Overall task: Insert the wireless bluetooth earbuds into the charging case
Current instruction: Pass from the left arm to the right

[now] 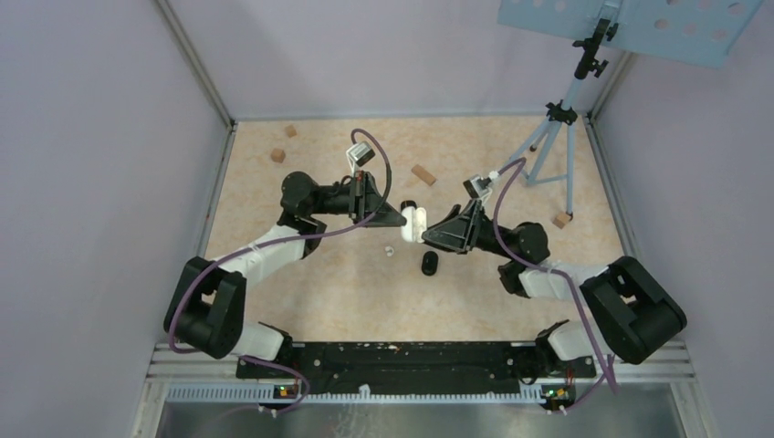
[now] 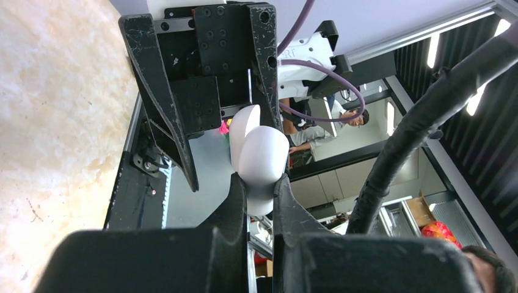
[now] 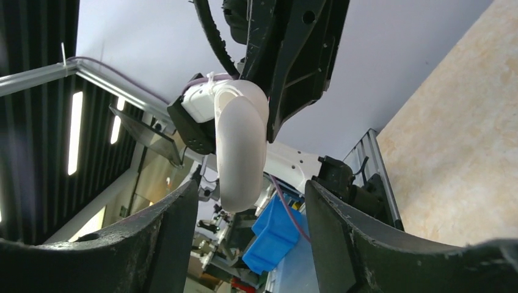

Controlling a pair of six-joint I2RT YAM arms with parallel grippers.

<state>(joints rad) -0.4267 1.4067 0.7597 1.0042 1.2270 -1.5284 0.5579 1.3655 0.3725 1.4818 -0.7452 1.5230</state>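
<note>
Hard to read: from the top camera the pale earbud (image 1: pixel 388 250) is a tiny speck, and its stem and curve don't resolve. It lies on the table (image 1: pixel 301 292), just in front of where the two arms meet, apart from both grippers. The wrist cameras don't catch it. The top view shows part of the inside of the case.

Left to right:
- Two wooden blocks (image 1: pixel 277 155) at the far left of the table, well clear.
- Left gripper (image 2: pixel 259 195) is clenched on the white charging case (image 2: pixel 262 159), held off the table mid-workspace. The fingers pinch one narrow end and the rest sticks out beyond the tips.
- The case is smooth, matte white and pebble-shaped. It shows as two rounded lobes splayed in a V, so it looks hinged open.
- Right gripper (image 3: pixel 251 186) is released. Its fingers (image 3: pixel 342 226) are spread to either side of the case's free end, with a gap on both sides and no contact visible.
- Black oval piece (image 1: pixel 430 264) on the table just below the right gripper. I can't tell what it is.
- Another block (image 1: pixel 423 174) behind the grippers.
- Tripod (image 1: pixel 557 137) at the far right; its top is cut off by a blue perforated plate (image 1: pixel 639 23).
</note>
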